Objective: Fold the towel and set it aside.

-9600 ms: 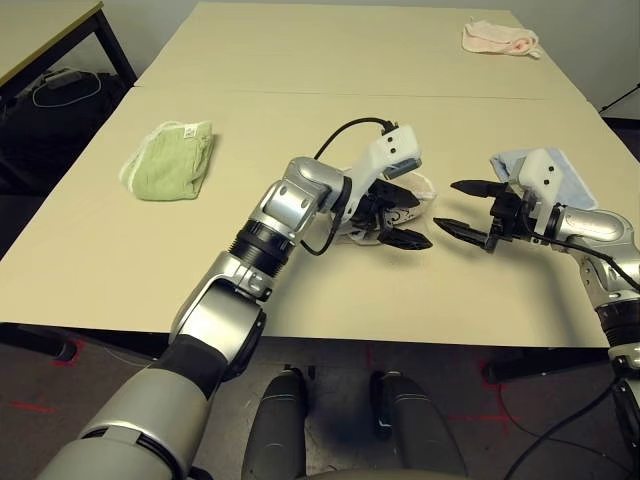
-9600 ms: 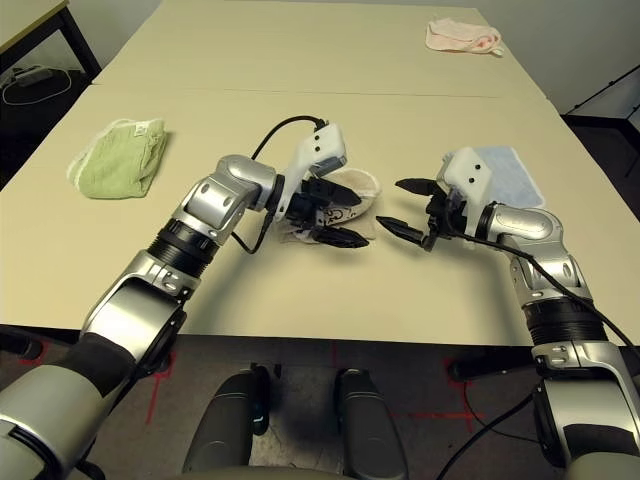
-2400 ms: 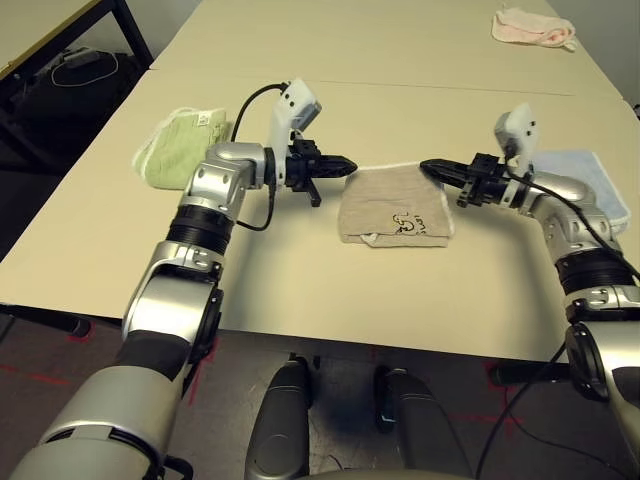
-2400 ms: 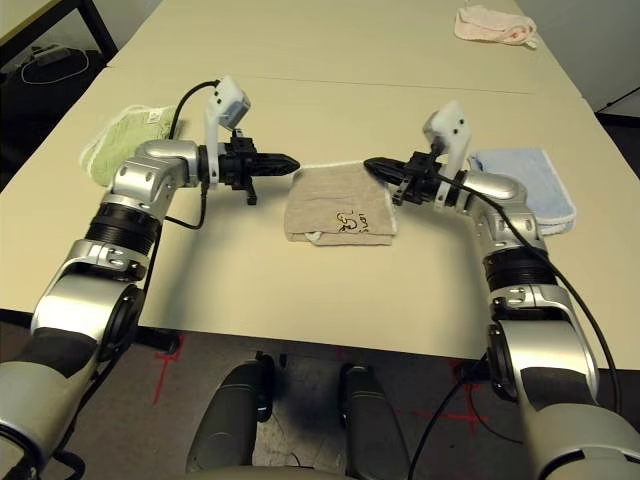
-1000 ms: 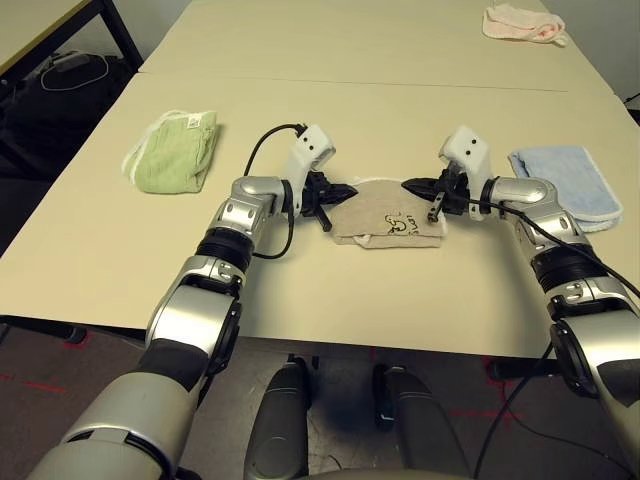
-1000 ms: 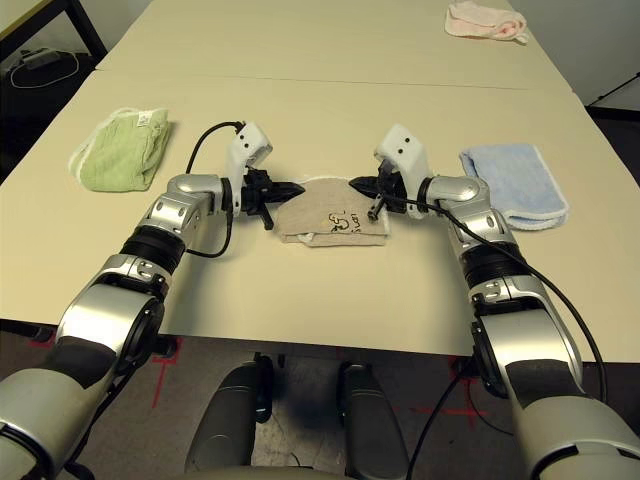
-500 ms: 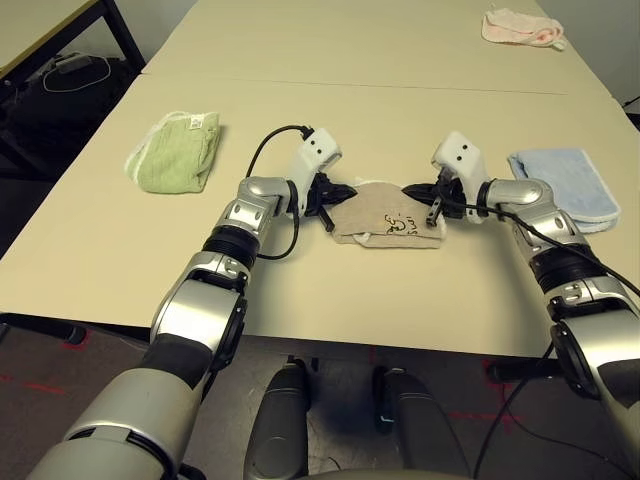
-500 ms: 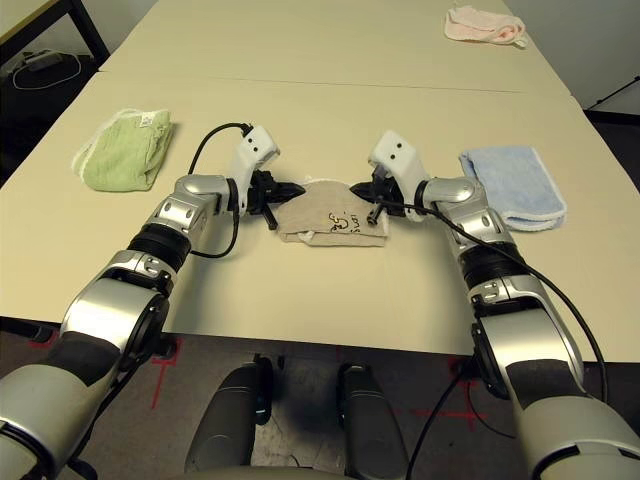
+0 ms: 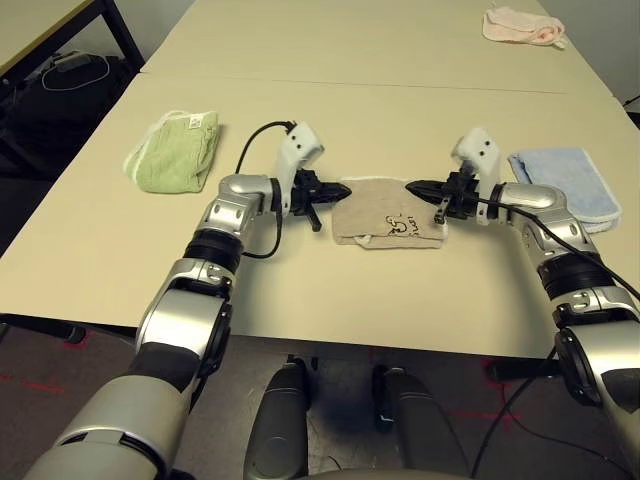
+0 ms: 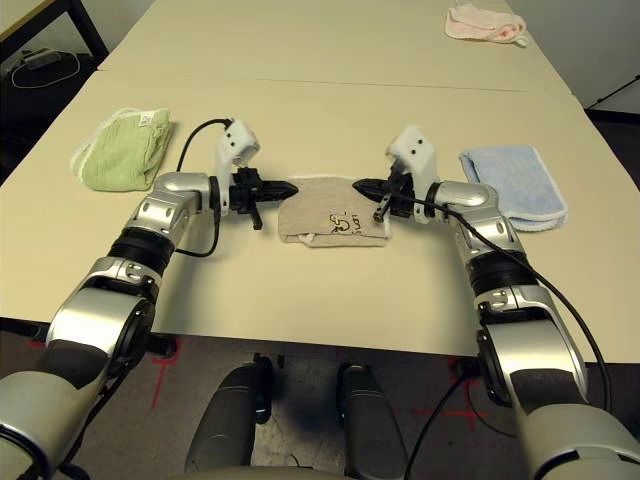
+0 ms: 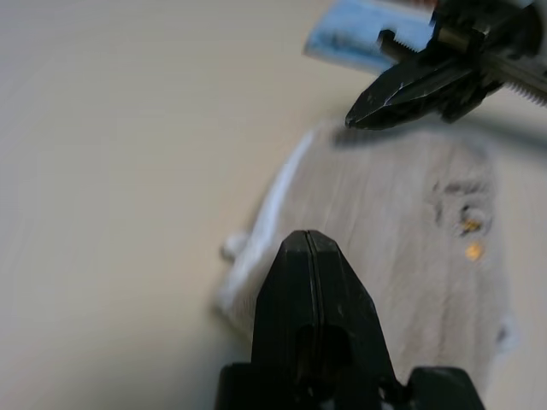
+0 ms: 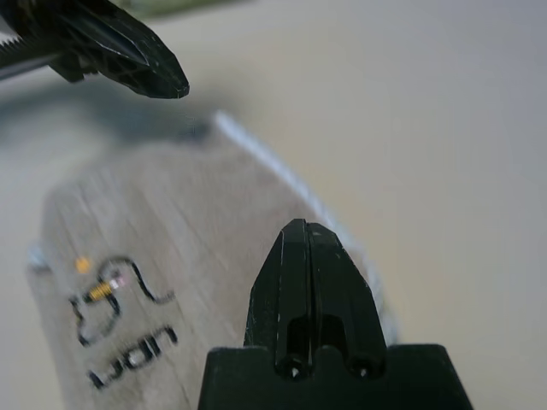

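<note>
The beige towel (image 9: 388, 213) lies folded flat in a small rectangle at the middle of the table, with white edging and a small embroidered mark on top. My left gripper (image 9: 343, 187) is shut and empty, its tip at the towel's far left corner. My right gripper (image 9: 408, 185) is also shut and empty, its tip just over the towel's far edge, right of centre. The two tips point at each other a short way apart. From the left wrist I see my shut fingers (image 11: 309, 256) over the towel's (image 11: 402, 222) edge.
A folded light green towel (image 9: 173, 152) lies at the left, and a folded light blue towel (image 9: 565, 180) lies close behind my right forearm. A pink cloth (image 9: 520, 27) sits at the far right of the back table. Bare tabletop (image 9: 380, 290) runs in front of the towel.
Both grippers have drawn slightly outward, away from each other, staying shut. The towel lies where it was, folded.
</note>
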